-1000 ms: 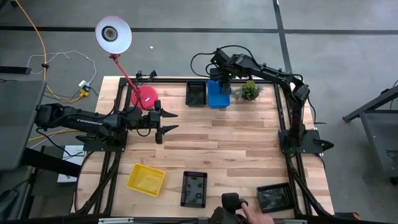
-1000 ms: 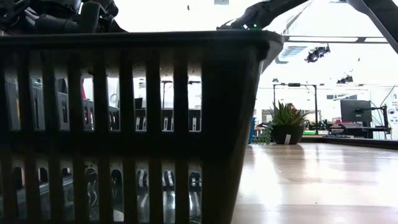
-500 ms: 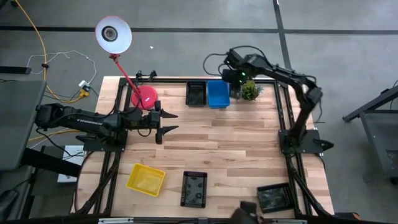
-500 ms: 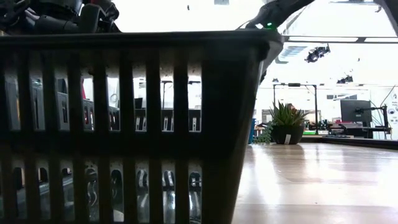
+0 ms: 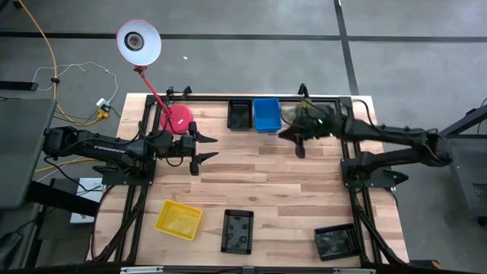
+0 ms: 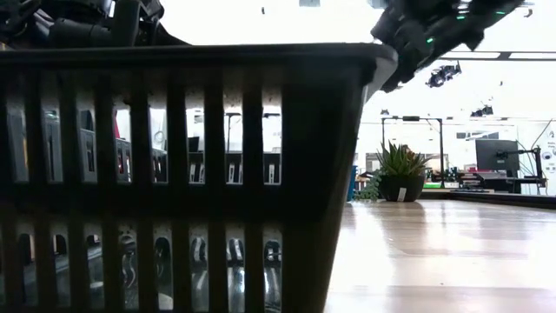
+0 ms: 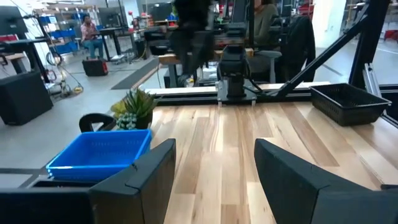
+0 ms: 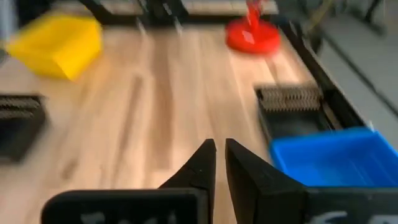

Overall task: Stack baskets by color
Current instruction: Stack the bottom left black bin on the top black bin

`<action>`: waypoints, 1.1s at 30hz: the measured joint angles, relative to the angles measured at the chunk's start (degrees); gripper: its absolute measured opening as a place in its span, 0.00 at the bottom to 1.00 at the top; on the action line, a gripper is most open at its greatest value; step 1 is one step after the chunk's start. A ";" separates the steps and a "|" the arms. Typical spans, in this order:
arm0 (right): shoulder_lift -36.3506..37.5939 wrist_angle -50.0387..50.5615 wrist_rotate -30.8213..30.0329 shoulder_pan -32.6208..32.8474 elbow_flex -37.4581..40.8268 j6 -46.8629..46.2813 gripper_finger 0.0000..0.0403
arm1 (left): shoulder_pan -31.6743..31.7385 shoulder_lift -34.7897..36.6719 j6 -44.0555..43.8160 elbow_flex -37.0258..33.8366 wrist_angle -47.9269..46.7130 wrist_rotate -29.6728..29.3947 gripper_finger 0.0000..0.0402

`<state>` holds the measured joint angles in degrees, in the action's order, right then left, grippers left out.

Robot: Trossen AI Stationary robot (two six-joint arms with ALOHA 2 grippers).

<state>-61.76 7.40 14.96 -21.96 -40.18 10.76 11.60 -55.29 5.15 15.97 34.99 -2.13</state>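
Care is being needed as the right tool (image 5: 298, 141), empty and nearly clenched beside the blue basket (image 5: 266, 115), is drawing back.

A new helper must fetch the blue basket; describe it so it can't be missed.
Start at the far edge of the wooden table, the side where the pink lamp stands. Two baskets sit side by side there: a black basket and, toward the small green plant, the blue basket. It is the only blue one.

yellow basket (image 5: 179, 219), blue basket (image 5: 266, 115) — black baskets (image 5: 238, 230), red lamp base (image 5: 176, 119)
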 joint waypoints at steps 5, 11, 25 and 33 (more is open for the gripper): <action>6.78 -13.93 -1.43 4.50 9.02 -2.90 0.05 | 0.00 0.00 0.00 0.00 1.85 -0.01 0.51; 9.01 -20.52 -1.47 6.34 15.21 -5.31 0.05 | 0.00 0.00 -0.33 0.00 2.14 0.00 0.51; 8.86 -34.05 -2.97 8.54 22.65 -5.17 0.05 | 0.00 0.02 3.19 0.00 4.60 0.01 0.51; 8.86 -47.19 -10.11 13.79 29.93 -5.51 0.04 | 0.00 0.02 2.60 0.00 4.52 0.21 0.51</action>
<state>-52.91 -39.79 4.85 -8.17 -10.24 5.25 11.60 -55.27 7.75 15.97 39.51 -1.93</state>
